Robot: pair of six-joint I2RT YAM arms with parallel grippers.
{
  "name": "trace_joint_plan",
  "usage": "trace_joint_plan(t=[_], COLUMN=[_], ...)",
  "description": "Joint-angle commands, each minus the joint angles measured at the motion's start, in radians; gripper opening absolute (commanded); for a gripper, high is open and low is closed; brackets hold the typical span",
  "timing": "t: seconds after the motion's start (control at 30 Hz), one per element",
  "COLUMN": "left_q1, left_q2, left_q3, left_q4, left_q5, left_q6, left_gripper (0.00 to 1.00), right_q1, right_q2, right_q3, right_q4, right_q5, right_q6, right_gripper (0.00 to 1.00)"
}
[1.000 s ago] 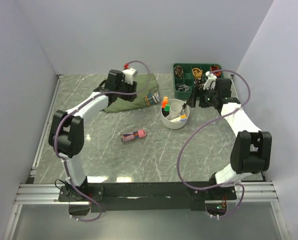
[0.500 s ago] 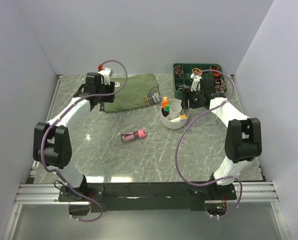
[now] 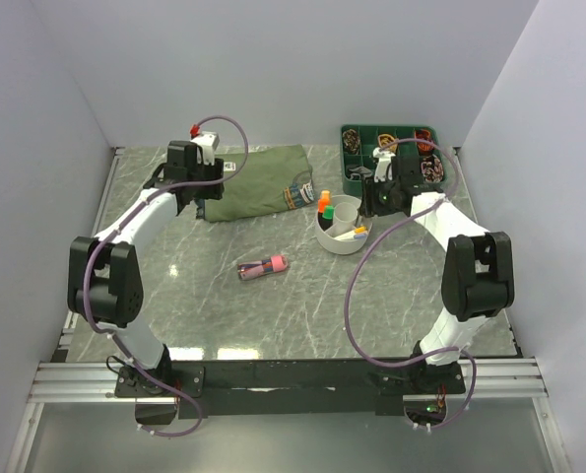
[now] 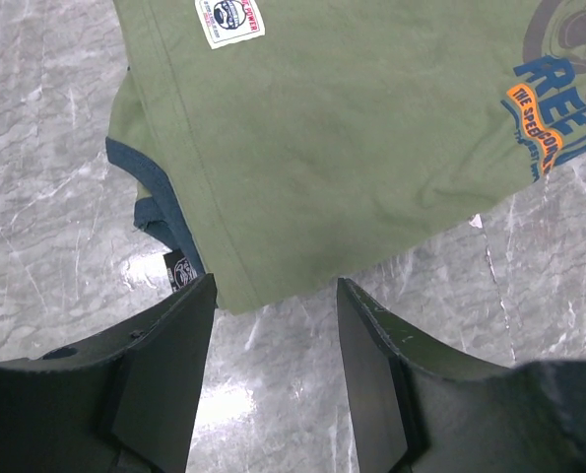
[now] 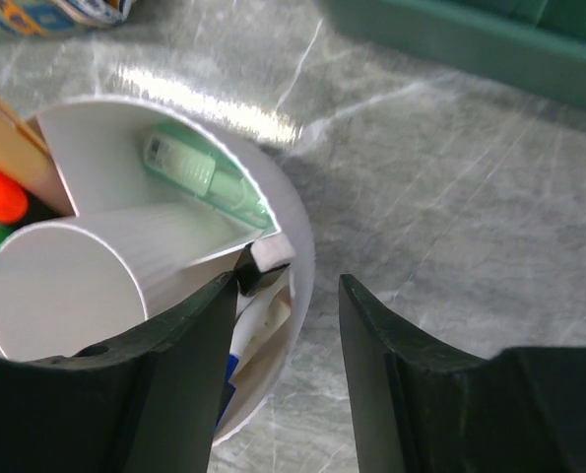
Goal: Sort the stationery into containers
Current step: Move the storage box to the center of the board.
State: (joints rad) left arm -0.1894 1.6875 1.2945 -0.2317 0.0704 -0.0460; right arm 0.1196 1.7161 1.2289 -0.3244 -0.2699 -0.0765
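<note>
The white round tub [image 3: 344,236] stands right of centre with an orange highlighter [image 3: 324,199] and a green one [image 3: 328,211] upright in it. In the right wrist view a pale green marker [image 5: 209,177] and a white pen with blue [image 5: 245,340] lie in the compartments of the tub [image 5: 307,236]. My right gripper [image 5: 283,286] is open and straddles the tub's rim, one finger inside and one outside. A clear tube with a pink cap and pens inside [image 3: 263,266] lies on the table. My left gripper [image 4: 275,286] is open and empty, just below the shirt's hem.
A folded olive-green shirt [image 3: 258,182] lies at the back, with its corner and label in the left wrist view [image 4: 352,148]. A dark green compartment tray [image 3: 357,138] of small items sits at the back right, close behind the right arm.
The left arm swung left from over the shirt to its left end. The right arm moved in to the tub's right side, and its jaws have narrowed.
</note>
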Motion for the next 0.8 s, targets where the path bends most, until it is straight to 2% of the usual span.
trace_joint_plan(t=[0.0,0.17,0.23,0.33,0.5,0.53,0.57,0.77], left_q1=[0.002,0.004,0.002,0.004,0.004,0.004,0.004,0.004], left_q2=[0.020,0.029,0.032,0.031,0.038,0.040,0.043,0.067], left_q3=[0.054,0.066,0.066,0.060,0.054,0.057,0.060,0.089], left_q4=[0.015,0.012,0.012,0.014,0.012,0.009,0.008,0.000], left_q5=[0.006,0.016,0.016,0.016,0.019,0.023,0.025,0.052], left_q6=[-0.017,-0.022,-0.022,-0.022,-0.025,-0.028,-0.029,-0.043], left_gripper=[0.58,0.58,0.58,0.59,0.59,0.59,0.59,0.59], right_q1=[0.009,0.011,0.011,0.012,0.014,0.014,0.014,0.012], right_q2=[-0.021,-0.006,0.003,0.010,-0.006,-0.012,-0.022,-0.099], right_q3=[-0.026,-0.019,-0.014,-0.011,-0.023,-0.026,-0.031,-0.071], right_q4=[0.001,0.002,0.004,0.007,0.002,0.002,0.002,-0.021], right_q5=[0.015,0.035,0.054,0.077,0.098,0.100,0.106,0.100], right_q6=[-0.016,-0.016,-0.008,-0.003,-0.014,-0.020,-0.023,-0.058], right_gripper=[0.52,0.48,0.34,0.22,0.16,0.13,0.02,0.00])
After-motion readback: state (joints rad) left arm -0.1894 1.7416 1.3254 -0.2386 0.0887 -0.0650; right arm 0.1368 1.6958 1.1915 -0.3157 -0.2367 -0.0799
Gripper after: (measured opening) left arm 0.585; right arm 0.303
